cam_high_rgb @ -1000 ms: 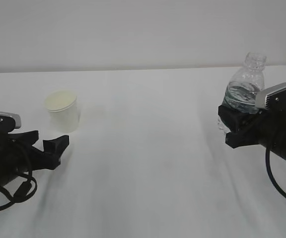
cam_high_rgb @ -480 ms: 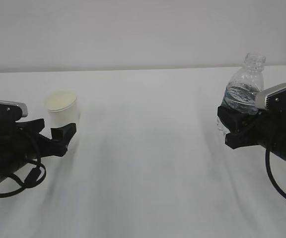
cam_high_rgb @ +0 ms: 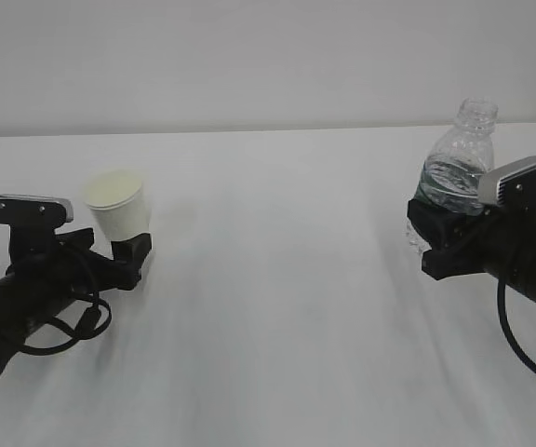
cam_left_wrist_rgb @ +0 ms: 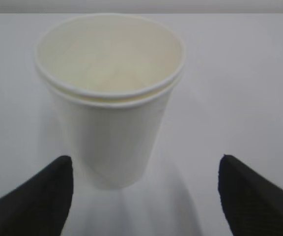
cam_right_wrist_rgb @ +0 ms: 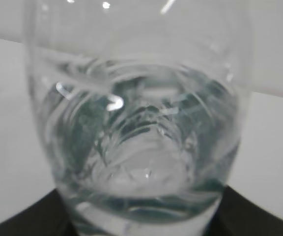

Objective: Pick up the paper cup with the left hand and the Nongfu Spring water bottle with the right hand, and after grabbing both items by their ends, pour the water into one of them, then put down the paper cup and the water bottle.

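The white paper cup [cam_high_rgb: 119, 207] stands left of centre on the table and leans slightly. My left gripper [cam_high_rgb: 119, 250] is open wide at its base. In the left wrist view the cup [cam_left_wrist_rgb: 109, 98] fills the middle, its base between the two black fingertips [cam_left_wrist_rgb: 43, 196] and nearer the left one; my left gripper [cam_left_wrist_rgb: 145, 164] holds nothing. At the right, my right gripper [cam_high_rgb: 435, 237] is shut on the lower part of the Nongfu Spring water bottle [cam_high_rgb: 459, 163], uncapped and part full. The bottle [cam_right_wrist_rgb: 141, 123] fills the right wrist view, with dark fingers [cam_right_wrist_rgb: 14, 226] at both lower corners.
The white table [cam_high_rgb: 287, 279] runs back to a pale wall. The left arm's cables [cam_high_rgb: 59, 326] loop low over the table at the front left. The right arm's cable [cam_high_rgb: 519, 345] hangs at the far right.
My left gripper has moved forward and to the right until its fingers flank the cup's base. The cup now leans a little. The right gripper and bottle have not moved.
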